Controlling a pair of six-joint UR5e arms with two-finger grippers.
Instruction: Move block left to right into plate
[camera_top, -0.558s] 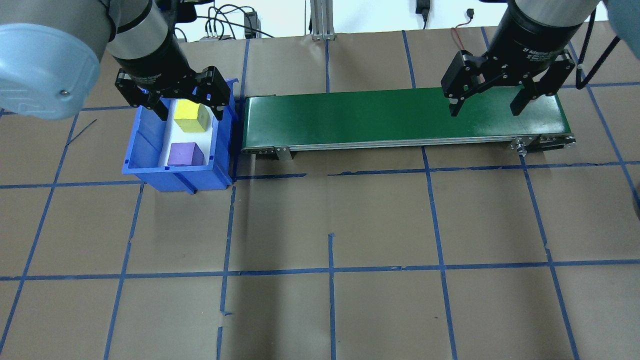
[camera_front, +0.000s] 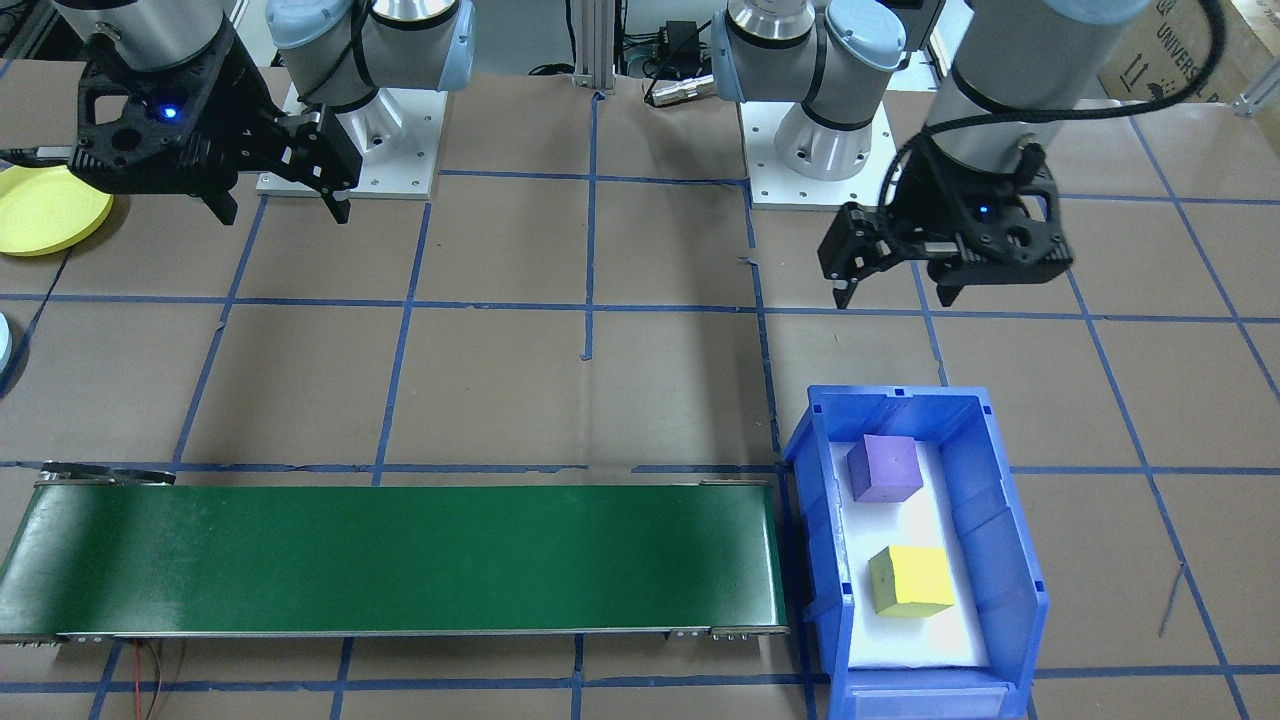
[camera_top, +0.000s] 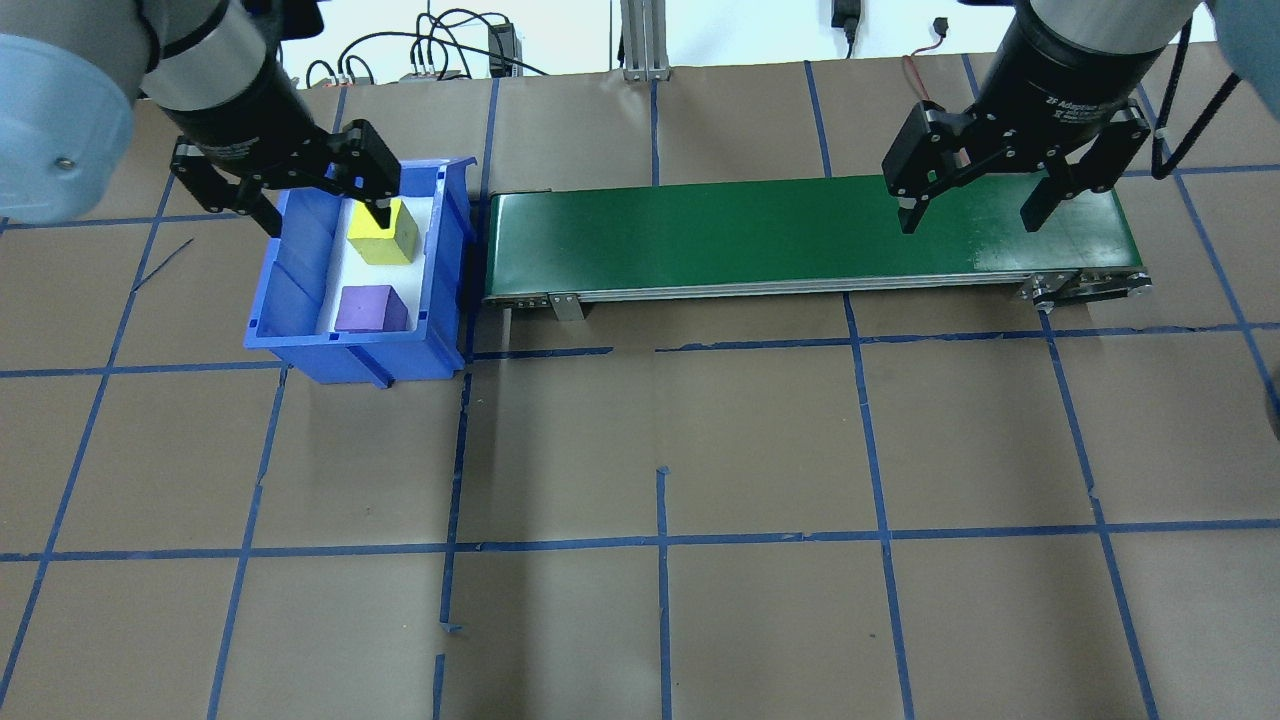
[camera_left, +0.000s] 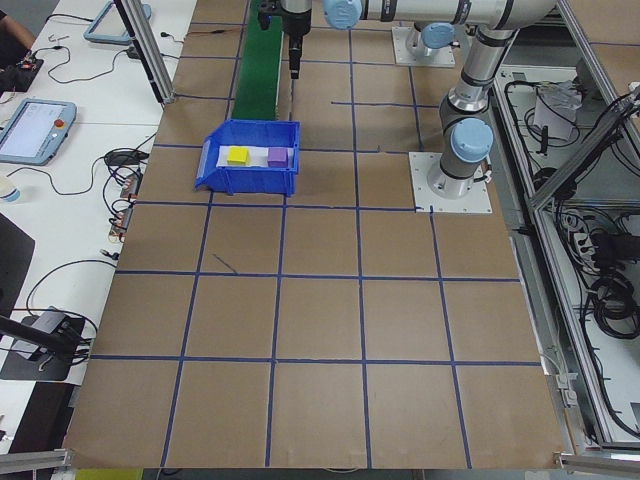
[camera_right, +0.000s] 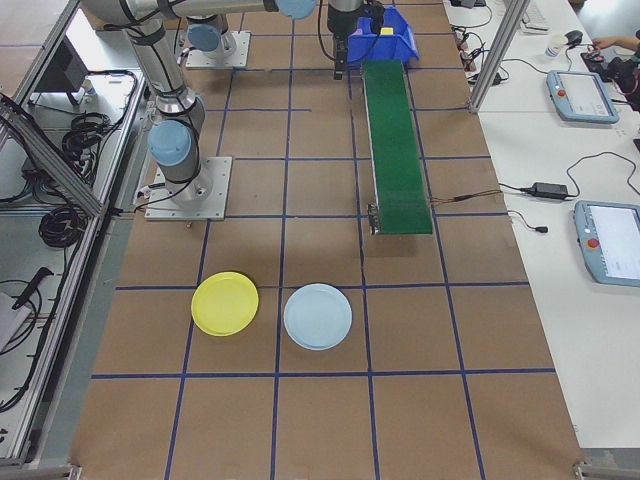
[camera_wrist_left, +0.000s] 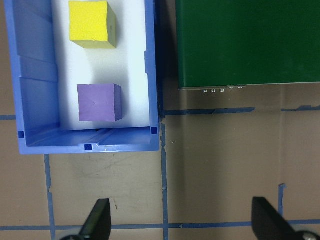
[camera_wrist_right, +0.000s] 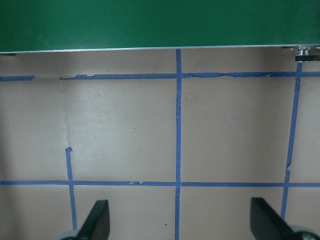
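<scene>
Blocks (camera_top: 380, 235) inside blue bin (camera_top: 290, 330), beside green conveyor (camera_top: 800, 235).

From here I get bright, even light from above on the table (camera_top: 760, 440). Soft shadows fall on the brown paper just in front of the green belt (camera_top: 800, 235) and beside the blue bin (camera_top: 300, 345). The belt shows a faint pale sheen. The exterior views are sharp. In the left wrist view the end effector's fingertips (camera_wrist_left: 97, 220) are slightly blurred.
</scene>
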